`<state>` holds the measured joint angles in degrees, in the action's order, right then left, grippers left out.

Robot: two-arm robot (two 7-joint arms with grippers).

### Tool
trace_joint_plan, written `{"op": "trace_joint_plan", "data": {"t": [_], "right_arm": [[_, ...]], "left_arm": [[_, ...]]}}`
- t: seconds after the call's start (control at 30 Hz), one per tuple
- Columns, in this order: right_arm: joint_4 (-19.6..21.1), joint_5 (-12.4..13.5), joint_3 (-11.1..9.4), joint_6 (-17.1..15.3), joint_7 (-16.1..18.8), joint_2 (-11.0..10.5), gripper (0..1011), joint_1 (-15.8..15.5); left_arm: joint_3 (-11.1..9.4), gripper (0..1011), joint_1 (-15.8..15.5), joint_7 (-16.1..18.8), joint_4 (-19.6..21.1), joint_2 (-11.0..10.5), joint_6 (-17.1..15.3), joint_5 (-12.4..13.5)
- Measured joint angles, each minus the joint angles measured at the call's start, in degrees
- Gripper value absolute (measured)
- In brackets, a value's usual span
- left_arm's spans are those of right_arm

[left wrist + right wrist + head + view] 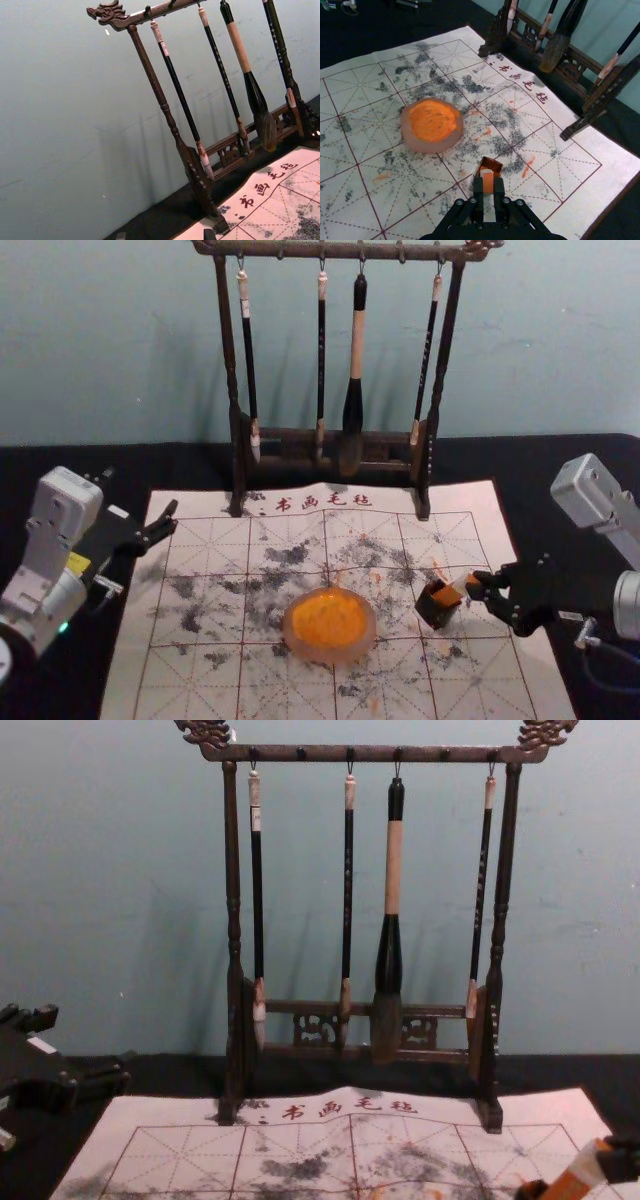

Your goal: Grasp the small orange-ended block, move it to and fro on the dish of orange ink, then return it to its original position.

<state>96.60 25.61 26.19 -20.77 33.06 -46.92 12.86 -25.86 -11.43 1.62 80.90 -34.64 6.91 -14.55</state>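
My right gripper (477, 588) comes in from the right, shut on the small orange-ended block (453, 587), which tilts at the mouth of a small dark box (437, 607). In the right wrist view, the block (487, 180) sits between the fingertips of the right gripper (488, 186), with the box (490, 164) just beyond. The chest view has the block (575, 1180) low at the right. The round dish of orange ink (330, 625) lies left of the box, apart from it. My left gripper (140, 494) is parked at the left, open and empty.
A marked white calligraphy mat (200, 680) covers the middle of the black table. Behind, a dark wooden rack (235, 390) holds several hanging brushes, its feet at the mat's back edge. A wall stands behind the rack.
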Motion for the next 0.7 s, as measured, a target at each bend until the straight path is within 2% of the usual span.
{"op": "trace_joint_plan", "data": {"t": [0.7], "right_arm": [[-3.4, -2.7, 3.7, -0.9, 2.0, 1.9, 95, 3.6]], "left_arm": [[0.0, 1001, 0.0, 0.0, 0.0, 0.0, 0.0, 0.0]]}}
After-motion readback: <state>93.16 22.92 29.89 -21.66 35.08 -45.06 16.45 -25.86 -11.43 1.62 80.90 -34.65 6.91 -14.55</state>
